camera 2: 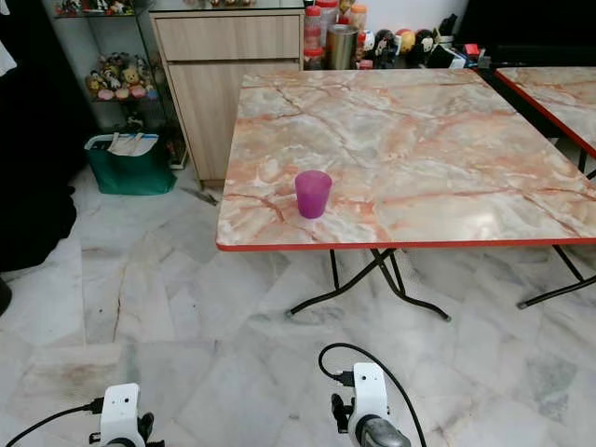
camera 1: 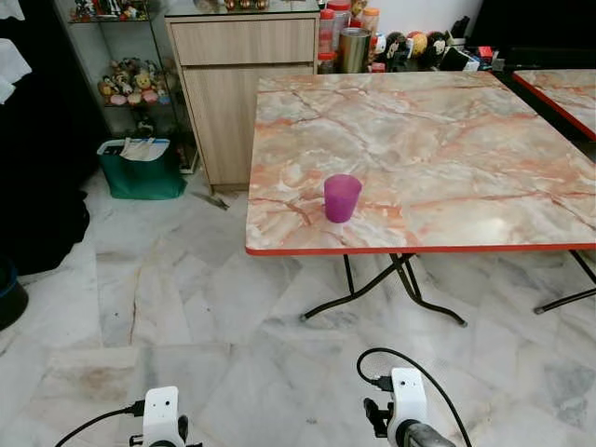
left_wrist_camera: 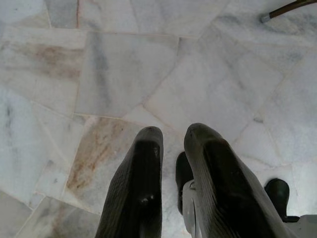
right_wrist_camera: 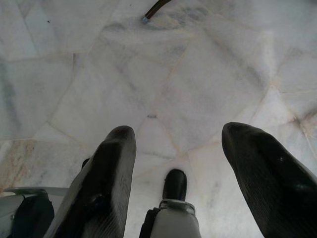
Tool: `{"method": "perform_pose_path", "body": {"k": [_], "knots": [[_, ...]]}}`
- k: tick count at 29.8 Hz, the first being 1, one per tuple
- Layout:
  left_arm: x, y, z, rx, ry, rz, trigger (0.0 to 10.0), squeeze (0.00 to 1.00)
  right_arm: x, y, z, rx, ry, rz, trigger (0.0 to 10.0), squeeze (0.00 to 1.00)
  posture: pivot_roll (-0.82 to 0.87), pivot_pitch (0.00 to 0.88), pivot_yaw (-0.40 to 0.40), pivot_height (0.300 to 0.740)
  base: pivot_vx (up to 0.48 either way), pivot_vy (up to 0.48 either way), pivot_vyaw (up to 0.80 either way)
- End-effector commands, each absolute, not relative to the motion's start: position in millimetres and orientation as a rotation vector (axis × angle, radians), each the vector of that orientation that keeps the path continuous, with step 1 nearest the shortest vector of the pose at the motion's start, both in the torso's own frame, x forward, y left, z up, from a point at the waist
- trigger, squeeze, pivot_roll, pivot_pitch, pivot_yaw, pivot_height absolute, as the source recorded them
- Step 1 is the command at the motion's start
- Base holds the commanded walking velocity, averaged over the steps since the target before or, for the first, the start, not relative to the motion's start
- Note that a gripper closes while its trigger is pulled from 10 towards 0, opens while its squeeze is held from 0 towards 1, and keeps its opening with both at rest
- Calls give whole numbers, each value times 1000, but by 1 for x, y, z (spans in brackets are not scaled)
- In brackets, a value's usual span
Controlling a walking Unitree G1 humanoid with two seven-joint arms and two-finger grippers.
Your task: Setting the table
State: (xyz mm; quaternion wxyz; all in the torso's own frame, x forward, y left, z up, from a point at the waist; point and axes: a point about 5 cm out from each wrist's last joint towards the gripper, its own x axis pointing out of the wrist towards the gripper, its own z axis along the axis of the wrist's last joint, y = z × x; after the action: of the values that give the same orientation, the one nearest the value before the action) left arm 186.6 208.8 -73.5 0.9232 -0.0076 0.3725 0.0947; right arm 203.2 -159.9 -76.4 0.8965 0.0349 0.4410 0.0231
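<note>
the left gripper (left_wrist_camera: 173,144) points down at the pale marble floor (left_wrist_camera: 124,74). its two black fingers (left_wrist_camera: 141,188) sit close together with a thin gap. a dark table foot (left_wrist_camera: 287,9) shows far off.

I'm seeing a cup (camera 1: 342,196) sitting on the table (camera 1: 447,140) near its front left corner, a cabinet (camera 1: 237,88) standing behind, a bin (camera 1: 140,168) lying to its left.

White wrist blocks (camera 1: 408,391), black cables (camera 1: 414,365), ribbed black fingers (right_wrist_camera: 106,183).
</note>
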Motion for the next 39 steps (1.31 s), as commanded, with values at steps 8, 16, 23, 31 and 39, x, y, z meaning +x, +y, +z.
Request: {"method": "perform_pose_path", "body": {"k": [8, 16, 23, 31, 39], "knots": [[187, 210, -73, -25, 767, 208, 10000, 0, 203, -162, -76, 66, 923, 36, 10000, 0, 151, 51, -17, 740, 309, 0, 0], [187, 210, -74, -27, 768, 208, 10000, 0, 204, -161, -76, 61, 924, 40, 10000, 0, 153, 53, -19, 740, 318, 0, 0], [184, 209, -75, -32, 772, 210, 10000, 0, 203, -161, -77, 54, 927, 43, 10000, 0, 153, 56, -22, 740, 312, 0, 0], [181, 210, -76, -34, 779, 225, 10000, 0, 202, -162, -77, 49, 932, 46, 10000, 0, 154, 62, -24, 740, 0, 0, 0], [181, 224, -72, -59, 731, 304, 10000, 0, 201, -161, -78, 48, 934, 48, 10000, 0, 157, 63, -24, 740, 0, 0, 0]]}}
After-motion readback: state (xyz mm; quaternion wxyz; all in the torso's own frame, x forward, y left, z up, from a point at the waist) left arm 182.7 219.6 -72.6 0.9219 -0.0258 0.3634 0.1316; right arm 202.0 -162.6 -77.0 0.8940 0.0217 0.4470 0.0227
